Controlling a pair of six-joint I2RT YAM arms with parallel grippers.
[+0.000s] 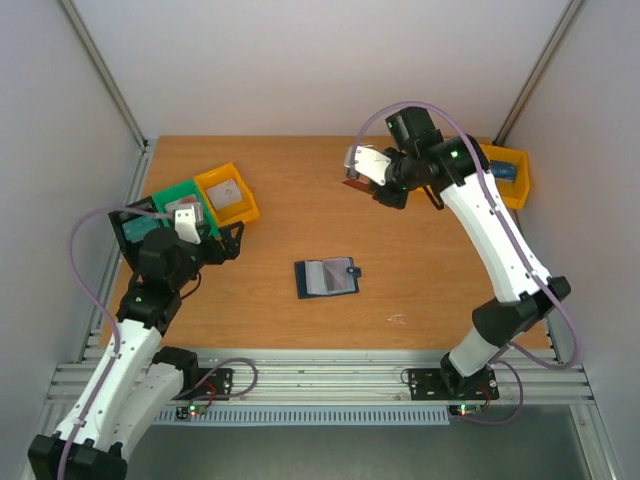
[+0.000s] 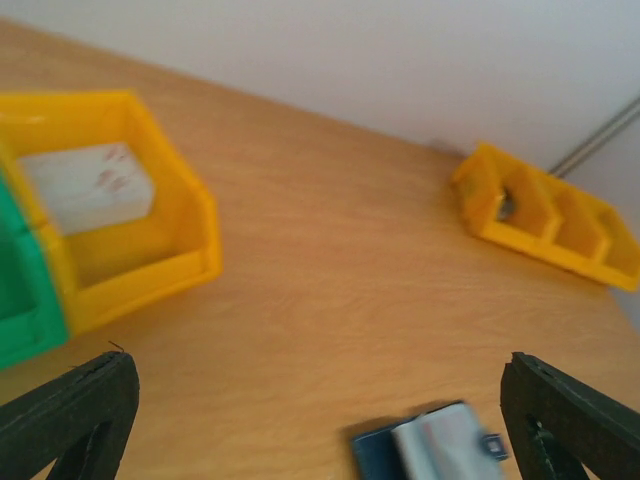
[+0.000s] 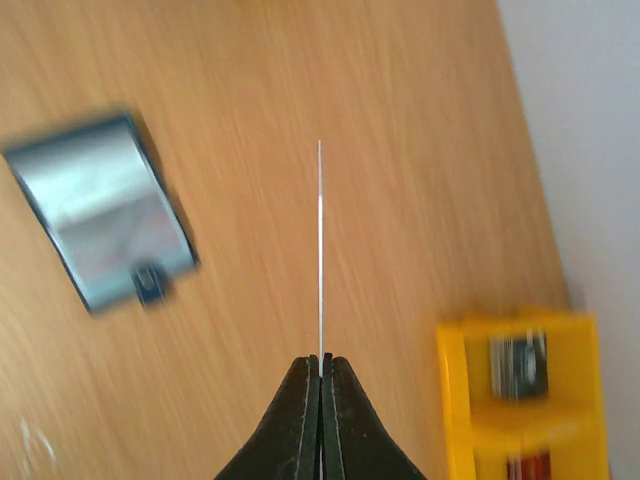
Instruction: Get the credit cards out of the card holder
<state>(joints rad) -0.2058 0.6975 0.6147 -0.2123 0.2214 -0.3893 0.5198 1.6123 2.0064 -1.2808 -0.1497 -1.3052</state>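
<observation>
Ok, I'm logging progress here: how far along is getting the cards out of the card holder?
Done: one pale card lies in the yellow bin by the left arm, and the left gripper is open, empty. In hand: the right gripper is shut on a second card, seen edge-on. Left: placing it; the card holder lies open, and whether its pockets hold more cannot be told.

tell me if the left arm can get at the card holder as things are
Probably yes: the left gripper is open and empty, the card holder lies flat on the table just ahead with nothing between, and the right gripper, shut on a card, is well clear.
</observation>
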